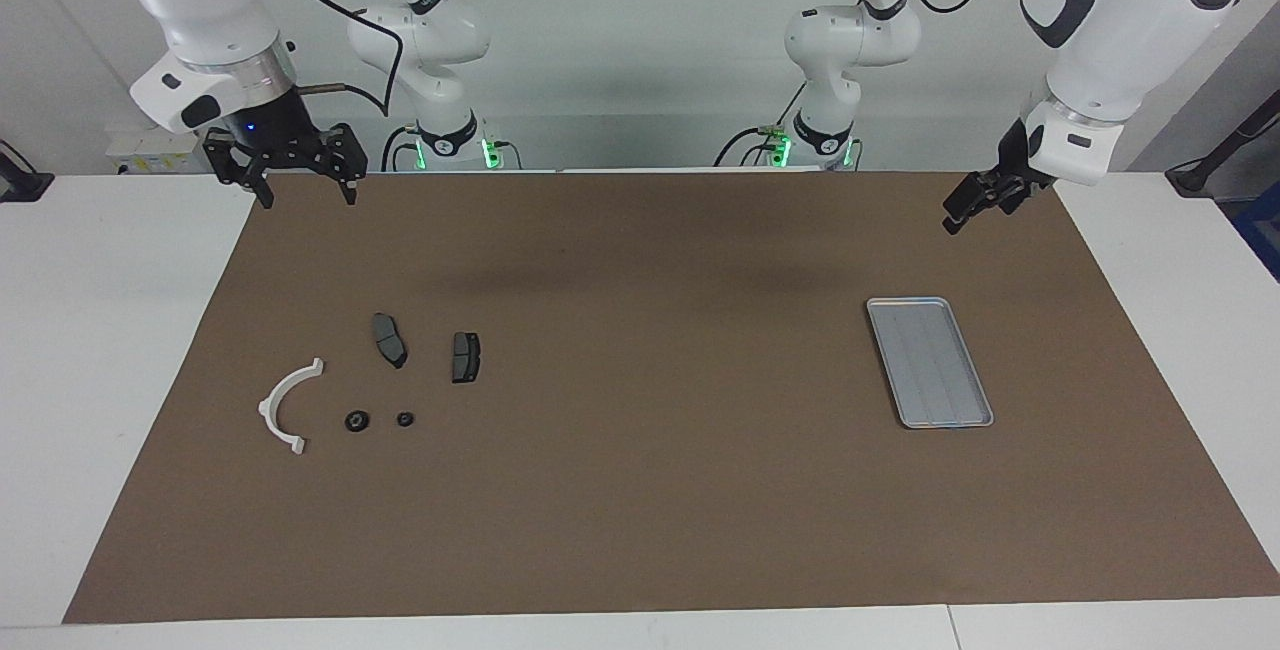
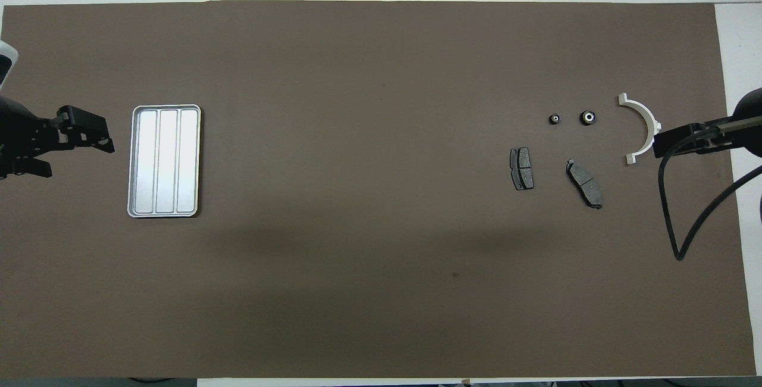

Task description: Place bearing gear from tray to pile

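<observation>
- The tray (image 1: pixel 930 362) lies flat on the brown mat (image 1: pixel 640 490) toward the left arm's end of the table, its ribbed silver floor showing with nothing on it.
- Well apart from the tray, toward the right arm's end of the table, sits the pile: a white bracket (image 1: pixel 288 404), two dark brake pads and two small round parts.
- The larger bearing gear (image 1: pixel 357 420) lies on the mat just beside the white bracket, on the side of it toward the tray.
- The smaller bearing gear (image 1: pixel 405 419) rests near the larger one, a little closer to the tray; the two do not touch.
- One brake pad (image 1: pixel 389 339) lies nearer to the robots than the gears, tilted; the second brake pad (image 1: pixel 465 357) is beside it on the tray's side, apart from it.
- The left gripper (image 1: pixel 968 211) hangs in the air above the tray's end of the mat; its jaws stand wide and carry nothing.
- The right gripper (image 1: pixel 305 196) hovers over the pile's end of the mat, far from the tray, fingers spread wide apart and empty.
- Neither gripper touches any part.
</observation>
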You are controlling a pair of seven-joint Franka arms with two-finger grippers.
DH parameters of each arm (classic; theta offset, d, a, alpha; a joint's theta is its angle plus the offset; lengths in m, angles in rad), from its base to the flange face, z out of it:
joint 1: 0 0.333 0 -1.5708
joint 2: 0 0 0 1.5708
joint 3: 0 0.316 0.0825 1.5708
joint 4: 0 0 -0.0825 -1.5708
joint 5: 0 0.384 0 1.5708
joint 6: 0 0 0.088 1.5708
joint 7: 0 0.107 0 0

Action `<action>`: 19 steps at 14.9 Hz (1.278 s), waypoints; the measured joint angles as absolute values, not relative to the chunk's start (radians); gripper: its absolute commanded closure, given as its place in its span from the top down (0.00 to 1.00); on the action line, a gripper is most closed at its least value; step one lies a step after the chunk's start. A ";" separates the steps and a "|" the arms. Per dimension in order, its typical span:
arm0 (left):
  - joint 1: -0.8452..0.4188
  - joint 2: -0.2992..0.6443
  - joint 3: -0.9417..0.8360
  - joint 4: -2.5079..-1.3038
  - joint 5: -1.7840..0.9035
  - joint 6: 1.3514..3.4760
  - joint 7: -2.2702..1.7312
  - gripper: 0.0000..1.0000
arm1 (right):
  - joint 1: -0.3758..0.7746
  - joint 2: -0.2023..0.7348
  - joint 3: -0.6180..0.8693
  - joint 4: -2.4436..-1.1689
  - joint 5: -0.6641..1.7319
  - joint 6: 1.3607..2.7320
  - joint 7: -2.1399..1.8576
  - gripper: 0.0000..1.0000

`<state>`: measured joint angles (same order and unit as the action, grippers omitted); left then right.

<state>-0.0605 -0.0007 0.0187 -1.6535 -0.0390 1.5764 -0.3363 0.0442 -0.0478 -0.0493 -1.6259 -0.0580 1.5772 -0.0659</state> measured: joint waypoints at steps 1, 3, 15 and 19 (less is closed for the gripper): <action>-0.060 -0.001 0.019 -1.654 -0.039 1.576 -0.336 1.00 | 0.039 -0.049 -0.050 -1.626 -0.056 1.577 -0.066 1.00; -0.060 -0.001 0.019 -1.654 -0.039 1.576 -0.336 1.00 | 0.035 -0.050 -0.050 -1.628 -0.048 1.575 -0.066 1.00; -0.060 -0.001 0.019 -1.654 -0.039 1.576 -0.336 1.00 | 0.031 -0.052 -0.050 -1.633 0.005 1.574 -0.030 1.00; -0.060 -0.001 0.019 -1.654 -0.039 1.576 -0.336 1.00 | 0.030 -0.052 -0.050 -1.633 0.006 1.574 -0.030 1.00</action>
<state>-0.0605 -0.0007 0.0187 -1.6535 -0.0390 1.5764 -0.3363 0.0302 -0.0521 -0.0497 -1.6328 0.0057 1.5742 -0.0297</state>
